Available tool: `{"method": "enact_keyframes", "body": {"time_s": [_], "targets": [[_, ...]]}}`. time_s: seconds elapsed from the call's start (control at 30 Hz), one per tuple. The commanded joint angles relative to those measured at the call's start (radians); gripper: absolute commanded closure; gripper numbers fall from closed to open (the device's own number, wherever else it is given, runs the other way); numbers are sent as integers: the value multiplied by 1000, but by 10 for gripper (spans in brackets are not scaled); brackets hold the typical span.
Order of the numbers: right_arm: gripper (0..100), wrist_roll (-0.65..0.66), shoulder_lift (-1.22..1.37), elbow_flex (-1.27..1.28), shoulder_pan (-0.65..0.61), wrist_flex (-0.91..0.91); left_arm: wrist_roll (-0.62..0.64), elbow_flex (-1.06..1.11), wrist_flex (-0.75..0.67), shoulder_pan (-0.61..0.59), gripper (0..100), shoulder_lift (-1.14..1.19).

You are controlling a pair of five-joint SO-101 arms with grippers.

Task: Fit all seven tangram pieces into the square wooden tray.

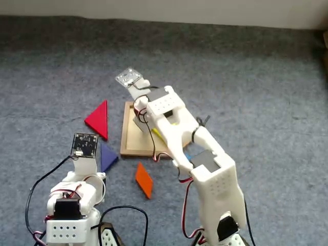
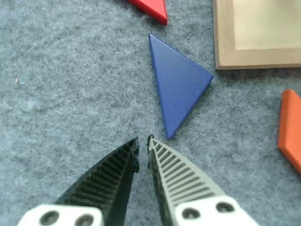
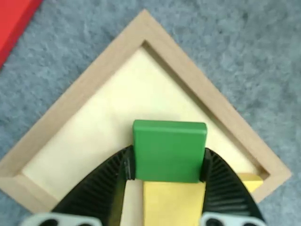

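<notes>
— What is the right gripper [image 3: 167, 162] doing?

— It is clamped on a green piece [image 3: 169, 148], one finger on each side. The piece is held over the floor of the square wooden tray [image 3: 197, 80], facing one of its inner corners. I cannot tell whether it touches the wood.

— Anything else in the tray?

— A yellow piece [image 3: 171, 202], just behind the green one, between the fingers.

— And the arm itself?

— The right arm [image 1: 205, 154] stretches forward and leans over the tray.

— The left gripper [image 2: 142, 143]?

— Its jaws are drawn together, tips all but touching, with nothing between them. It hangs over the grey carpet [image 2: 70, 70], pointing at the near tip of a blue triangle [image 2: 178, 89].

— And the left arm?

— The left arm [image 1: 77, 200] is folded back close to its base.

— The loose pieces?

— The blue triangle lies just beside a tray corner. A red triangle [image 1: 99, 119] lies beyond it, and an orange piece [image 1: 144, 179] lies on the carpet near the tray's front edge.
</notes>
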Motion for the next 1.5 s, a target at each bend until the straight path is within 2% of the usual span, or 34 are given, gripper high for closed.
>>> {"method": "enact_keyframes", "body": {"time_s": [0.0,0.2,0.47,0.73,1.2,1.47], "targets": [[823,12,-13,-84,2,61,-6,19,5,-5,945,-36],[679,8,-12,-93,4,74,-6,19,5,-5,945,-36],[673,11,-28,-96,5,85,-6,19,5,-5,945,-36],[673,-11,-240,-84,67,163,-6,19,5,-5,945,-36],[673,-176,-486,282,246,189,-6,19,5,-5,945,-36],[673,-132,-759,598,209,236,-6,19,5,-5,945,-36]]}}
